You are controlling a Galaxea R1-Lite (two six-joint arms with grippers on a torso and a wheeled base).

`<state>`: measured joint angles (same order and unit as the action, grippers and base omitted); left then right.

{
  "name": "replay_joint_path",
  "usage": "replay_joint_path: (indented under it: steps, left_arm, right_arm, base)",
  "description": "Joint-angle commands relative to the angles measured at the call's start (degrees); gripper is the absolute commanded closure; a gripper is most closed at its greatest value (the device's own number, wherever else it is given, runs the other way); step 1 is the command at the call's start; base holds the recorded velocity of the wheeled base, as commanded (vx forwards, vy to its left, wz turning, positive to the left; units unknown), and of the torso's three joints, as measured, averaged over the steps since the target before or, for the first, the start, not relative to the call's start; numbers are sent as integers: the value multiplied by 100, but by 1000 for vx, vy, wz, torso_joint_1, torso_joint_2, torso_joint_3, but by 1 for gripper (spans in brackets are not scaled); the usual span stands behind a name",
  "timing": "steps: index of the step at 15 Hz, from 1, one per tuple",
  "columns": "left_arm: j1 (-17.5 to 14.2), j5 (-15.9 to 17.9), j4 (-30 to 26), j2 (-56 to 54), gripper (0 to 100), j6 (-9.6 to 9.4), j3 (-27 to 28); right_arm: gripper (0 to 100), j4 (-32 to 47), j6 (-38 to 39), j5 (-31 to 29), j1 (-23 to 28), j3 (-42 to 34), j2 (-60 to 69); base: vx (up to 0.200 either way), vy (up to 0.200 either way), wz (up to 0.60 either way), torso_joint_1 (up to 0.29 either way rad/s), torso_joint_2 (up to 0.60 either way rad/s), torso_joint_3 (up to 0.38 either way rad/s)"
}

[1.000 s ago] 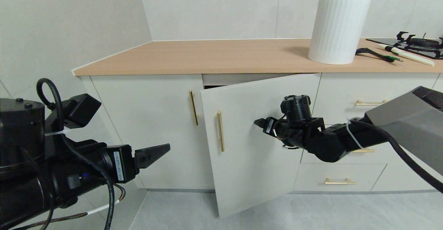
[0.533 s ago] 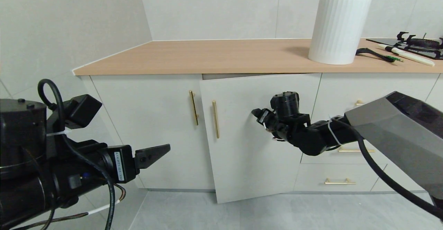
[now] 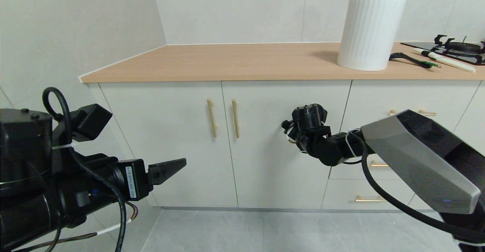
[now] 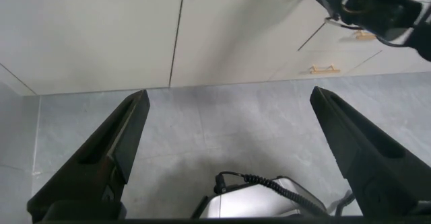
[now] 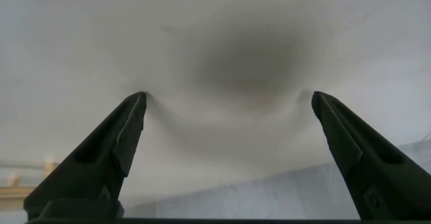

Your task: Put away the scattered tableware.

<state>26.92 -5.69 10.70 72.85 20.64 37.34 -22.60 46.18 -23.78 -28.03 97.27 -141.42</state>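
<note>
Tableware [image 3: 432, 56] is seen lying on the wooden counter [image 3: 227, 60] at the upper right of the head view: a black-handled utensil [image 3: 411, 59] and a long white utensil [image 3: 454, 64] are laid close together, just right of a tall white ribbed container [image 3: 371, 32]. A small green item is wedged between them; its kind cannot be told. A black stove grate [image 3: 460, 47] is set behind them at the right edge of the frame. Below the counter, the left-hand door [image 3: 159, 142] and the right-hand door [image 3: 273, 168] of the cabinet are shut flush, and their gold handles [image 3: 235, 118] are paired at the seam. Drawers [image 3: 363, 195] with gold pulls are stacked at the lower right. The right gripper [image 3: 285, 127] is placed at the centre of the head view, against the right-hand door; in the right wrist view its fingers are spread apart, with the tips touching the pale door surface. The left gripper [image 3: 168, 169] is held at the lower left, apart from the cabinet; its fingers are likewise spread apart, and the grey floor [image 4: 222, 136] is framed between them in the left wrist view.
</note>
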Motion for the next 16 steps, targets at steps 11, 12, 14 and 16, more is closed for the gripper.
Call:
replay_joint_path:
  steps: [11,12,14,16]
  left_arm:
    - [-2,7,2,-8,0,2,-7]
    - [-2,7,2,-8,0,2,-7]
    - [-2,7,2,-34,0,-7,-25]
    - [-2,-2,2,-148,0,-25,-69]
  right_arm:
    - [0,-166,-171,1623,-397,-2608,2470]
    - [0,-227,-443,1710,-397,-2889,2725]
    - [0,-421,-803,1710,-397,-3267,3130]
    - [0,-508,-1093,1649,-572,-3671,3833]
  base:
    - [0,0,0,0,0,0]
    - [0,0,0,0,0,0]
    - [0,0,0,0,0,0]
    - [0,0,0,0,0,0]
